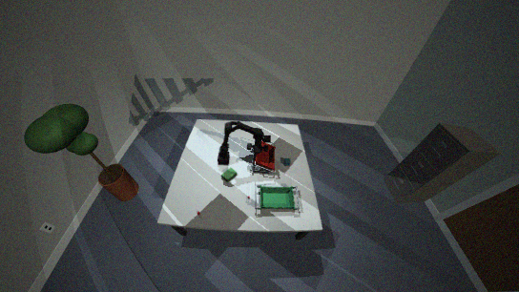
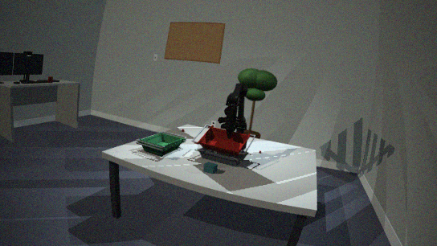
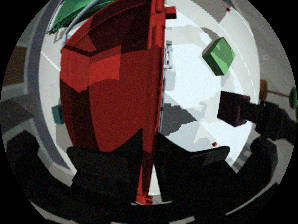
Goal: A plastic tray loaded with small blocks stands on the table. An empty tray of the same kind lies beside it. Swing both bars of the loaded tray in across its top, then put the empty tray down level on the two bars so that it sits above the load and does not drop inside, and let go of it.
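Observation:
A red tray (image 1: pixel 268 159) (image 2: pixel 218 143) (image 3: pixel 115 100) hangs in my gripper (image 2: pixel 233 133) (image 3: pixel 147 131), which is shut on its side wall near the rim. It looks tilted, and its wire bars stand out past its ends. No blocks show in it. Right below it in the exterior view is a dark grey tray (image 2: pixel 225 155); the red tray hides its inside, and I cannot tell how its bars stand or whether the two trays touch. A green tray (image 1: pixel 278 198) (image 2: pixel 153 149) stands apart, with wire bars out at its ends and no blocks visible inside.
A teal block (image 1: pixel 285 161) (image 2: pixel 210 167) (image 3: pixel 58 114) lies beside the trays. A green block (image 1: pixel 229 175) (image 3: pixel 219 56) lies near the arm's base (image 1: pixel 223 157). Small red dots (image 1: pixel 198 213) (image 2: pixel 260 152) (image 3: pixel 215 144) show on the table (image 1: pixel 186 191) (image 2: pixel 289 189).

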{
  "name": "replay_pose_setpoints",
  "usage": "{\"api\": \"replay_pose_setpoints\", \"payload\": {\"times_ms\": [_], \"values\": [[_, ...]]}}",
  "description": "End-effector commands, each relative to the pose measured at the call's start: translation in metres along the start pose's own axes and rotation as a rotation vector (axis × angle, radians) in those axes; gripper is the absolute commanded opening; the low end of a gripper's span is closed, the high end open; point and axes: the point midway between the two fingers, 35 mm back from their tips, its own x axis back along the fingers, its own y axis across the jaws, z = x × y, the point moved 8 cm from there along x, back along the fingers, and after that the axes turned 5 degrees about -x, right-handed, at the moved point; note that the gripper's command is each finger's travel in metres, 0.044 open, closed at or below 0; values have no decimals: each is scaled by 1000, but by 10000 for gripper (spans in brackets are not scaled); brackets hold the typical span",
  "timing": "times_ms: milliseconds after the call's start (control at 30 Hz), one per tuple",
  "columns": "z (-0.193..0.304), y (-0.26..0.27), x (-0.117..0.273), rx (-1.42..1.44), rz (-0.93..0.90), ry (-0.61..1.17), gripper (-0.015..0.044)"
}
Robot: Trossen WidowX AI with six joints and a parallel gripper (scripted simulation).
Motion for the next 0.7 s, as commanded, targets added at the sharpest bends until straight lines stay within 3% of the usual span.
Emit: {"api": "replay_pose_setpoints", "payload": {"times_ms": [0,667], "values": [[0,-5,-5,0,6,-1,0],[-1,-11,-15,0,7,-1,0]]}}
